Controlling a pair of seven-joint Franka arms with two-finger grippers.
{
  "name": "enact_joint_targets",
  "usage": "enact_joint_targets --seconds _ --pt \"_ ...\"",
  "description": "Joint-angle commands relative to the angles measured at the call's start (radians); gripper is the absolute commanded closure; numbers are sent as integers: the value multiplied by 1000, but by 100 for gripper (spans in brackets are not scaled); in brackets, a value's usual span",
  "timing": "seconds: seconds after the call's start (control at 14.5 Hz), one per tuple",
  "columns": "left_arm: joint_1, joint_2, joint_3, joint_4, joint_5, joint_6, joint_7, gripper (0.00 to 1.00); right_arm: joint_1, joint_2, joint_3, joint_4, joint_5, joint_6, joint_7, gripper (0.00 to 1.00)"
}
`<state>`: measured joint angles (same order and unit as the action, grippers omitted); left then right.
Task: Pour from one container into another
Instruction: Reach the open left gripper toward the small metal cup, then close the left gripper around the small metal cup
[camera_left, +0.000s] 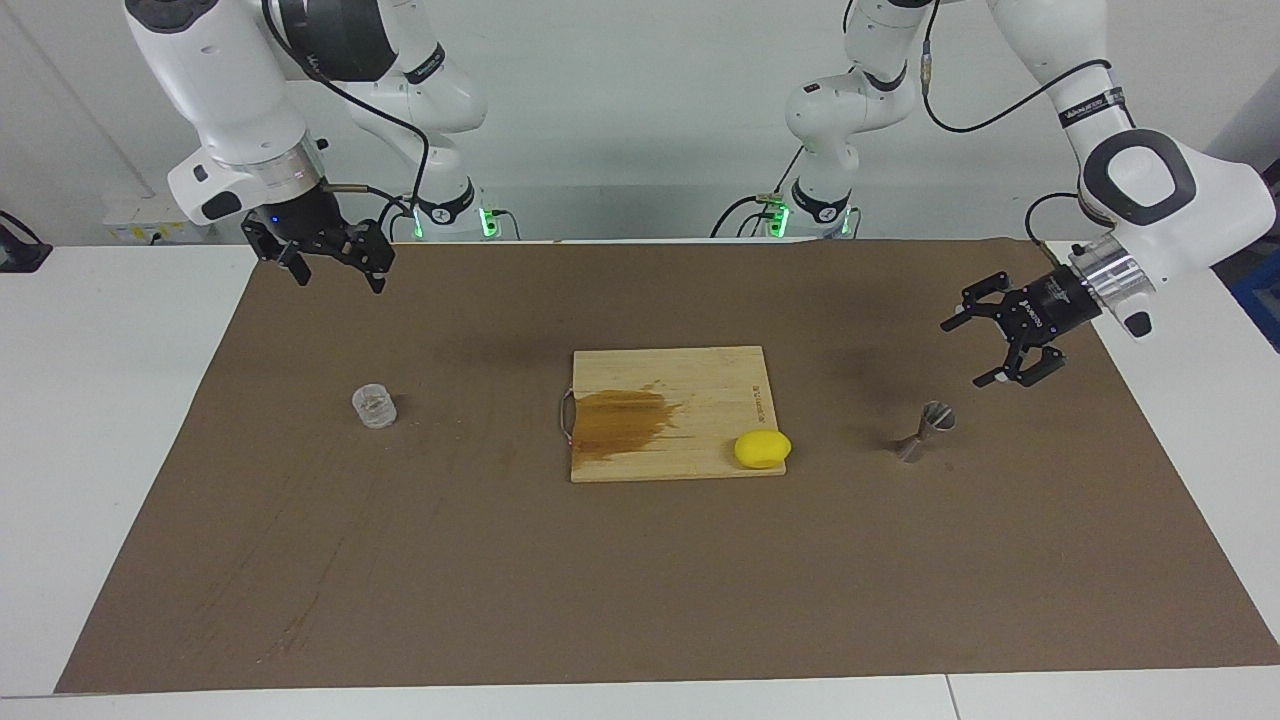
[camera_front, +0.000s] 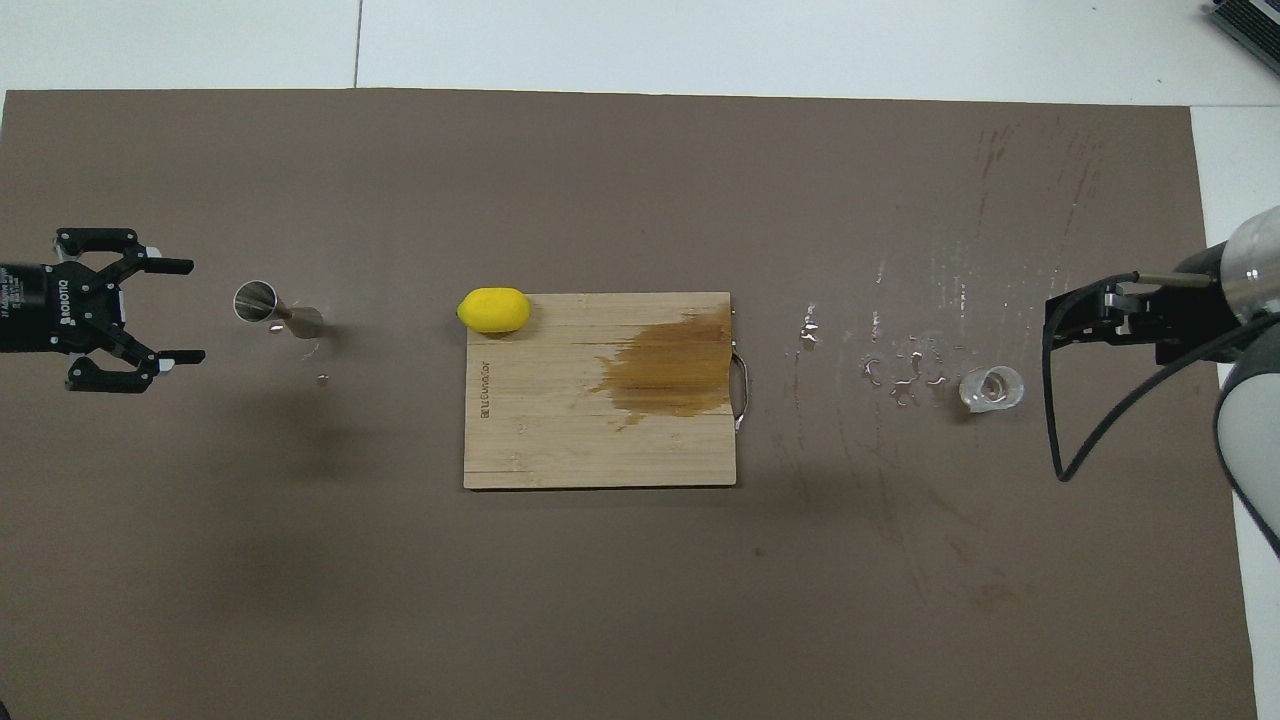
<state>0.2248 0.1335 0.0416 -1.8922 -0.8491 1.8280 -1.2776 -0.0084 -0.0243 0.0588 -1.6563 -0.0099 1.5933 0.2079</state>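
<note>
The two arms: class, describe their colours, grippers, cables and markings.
Both arms are glossy white with dark grey joint caps and silver wrist rings. Black cables trail along them. The left gripper and right gripper are black linkage types; white lettering marks the left one.

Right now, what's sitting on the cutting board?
A lemon rests on the cutting board's corner toward the left arm's end, partly overhanging the edge. A brown stain covers the part by the metal handle. What lies under the board cannot be seen.
</note>
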Motion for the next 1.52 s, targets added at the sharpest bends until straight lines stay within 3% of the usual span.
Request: enact_joint_targets --seconds 0.0,0.28,0.69,1.45 --pt "41 32 -11 -30 -138 88 -103 0 -18 -22 7 -23 28 7 -21 0" --pt "19 81 -16 -79 -194 155 -80 0 -18 -22 7 -23 28 7 -21 0" --pt "-19 81 -17 -143 -231 240 29 0 -18 -22 7 -23 28 7 -21 0" --pt "-42 81 -17 -182 -248 295 95 13 -18 -22 7 -25 28 8 -21 0"
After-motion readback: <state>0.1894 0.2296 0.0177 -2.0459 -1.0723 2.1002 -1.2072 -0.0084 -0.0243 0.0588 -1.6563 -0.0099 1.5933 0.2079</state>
